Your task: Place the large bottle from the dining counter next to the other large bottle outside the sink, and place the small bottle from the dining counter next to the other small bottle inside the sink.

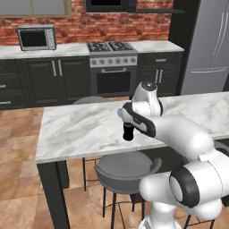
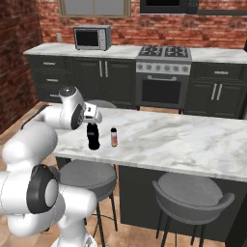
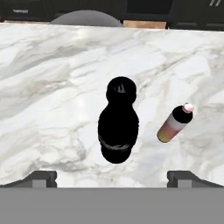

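You're at the first pickup: pincer [image 3: 112, 177] spread wide, empty, above the large bottle [image 3: 117, 127] upright on the counter [image 3: 52, 87]. Small bottle [image 3: 175, 124] at its 3 o'clock. Drop straight down, then close.

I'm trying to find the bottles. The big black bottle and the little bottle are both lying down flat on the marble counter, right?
Not quite. Both bottles are on the dining counter, but the large bottle and the small bottle stand upright, side by side and apart. The right base view shows it.
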Motion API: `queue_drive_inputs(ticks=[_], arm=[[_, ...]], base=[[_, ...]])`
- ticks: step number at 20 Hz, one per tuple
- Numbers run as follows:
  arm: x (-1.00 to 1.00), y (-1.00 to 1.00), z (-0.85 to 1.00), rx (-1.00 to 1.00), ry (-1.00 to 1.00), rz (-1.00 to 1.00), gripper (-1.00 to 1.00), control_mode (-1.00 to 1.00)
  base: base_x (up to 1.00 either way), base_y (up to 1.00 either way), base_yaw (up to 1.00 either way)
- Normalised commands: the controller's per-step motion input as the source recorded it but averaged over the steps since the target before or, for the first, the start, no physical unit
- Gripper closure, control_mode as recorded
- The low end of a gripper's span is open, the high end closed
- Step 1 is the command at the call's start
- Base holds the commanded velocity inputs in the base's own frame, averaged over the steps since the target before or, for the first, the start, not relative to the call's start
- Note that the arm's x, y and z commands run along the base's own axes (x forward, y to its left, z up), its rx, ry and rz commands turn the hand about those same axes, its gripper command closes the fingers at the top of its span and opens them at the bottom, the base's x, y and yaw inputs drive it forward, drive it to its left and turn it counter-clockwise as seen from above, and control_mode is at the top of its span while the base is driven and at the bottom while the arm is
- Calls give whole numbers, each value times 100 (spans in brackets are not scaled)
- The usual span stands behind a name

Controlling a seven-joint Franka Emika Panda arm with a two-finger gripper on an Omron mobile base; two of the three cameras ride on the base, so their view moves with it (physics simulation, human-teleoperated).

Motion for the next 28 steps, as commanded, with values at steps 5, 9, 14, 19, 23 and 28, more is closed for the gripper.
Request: queue_drive_inputs(ticks=[5, 9, 14, 19, 23, 28], arm=[[17, 1, 0, 0, 0, 0, -100, -100], [11, 0, 0, 0, 0, 0, -100, -100], [9, 0, -3, 0, 0, 0, -100, -100], [6, 0, -7, -1, 0, 0, -100, -100], [5, 0, -8, -3, 0, 0, -100, -100], [10, 0, -8, -1, 0, 0, -100, -100]], base=[[0, 0, 0], [0, 0, 0], [0, 0, 0], [0, 0, 0], [0, 0, 0], [0, 0, 0]])
